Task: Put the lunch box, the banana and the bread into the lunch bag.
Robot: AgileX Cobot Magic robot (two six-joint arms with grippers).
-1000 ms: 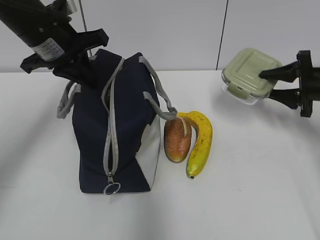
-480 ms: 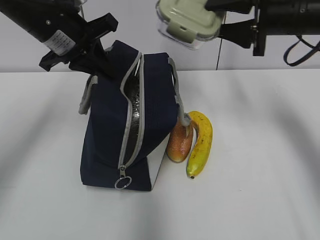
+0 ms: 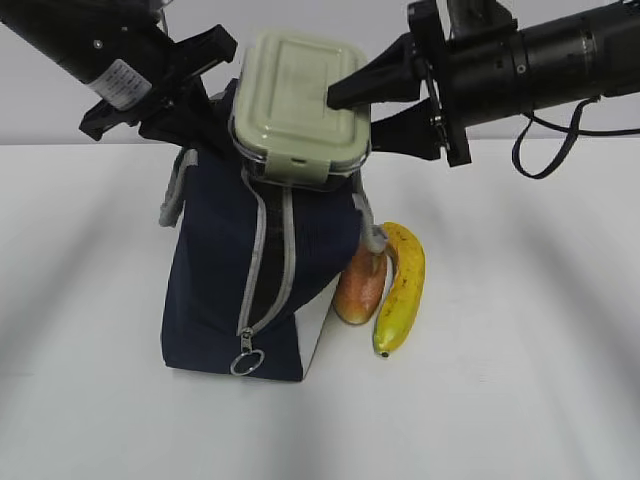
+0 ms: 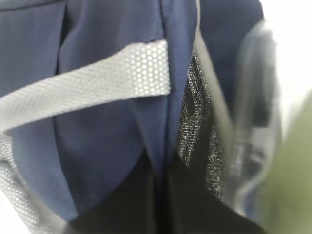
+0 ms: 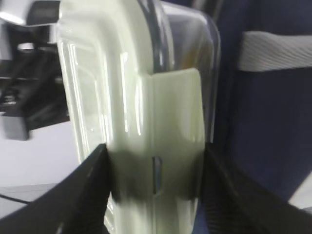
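I see banana point(image 3: 400, 288) and bread point(image 3: 358, 286) on the surface point(image 3: 520, 380), touching, bread against the lunch bag point(image 3: 225, 290). Bag upright, zipper open. My right fingers point(image 3: 340, 112) clamp the lunch box point(image 3: 295, 105) over the bag mouth. Left fingers point(image 3: 195, 112) clenched on the bag's top edge.
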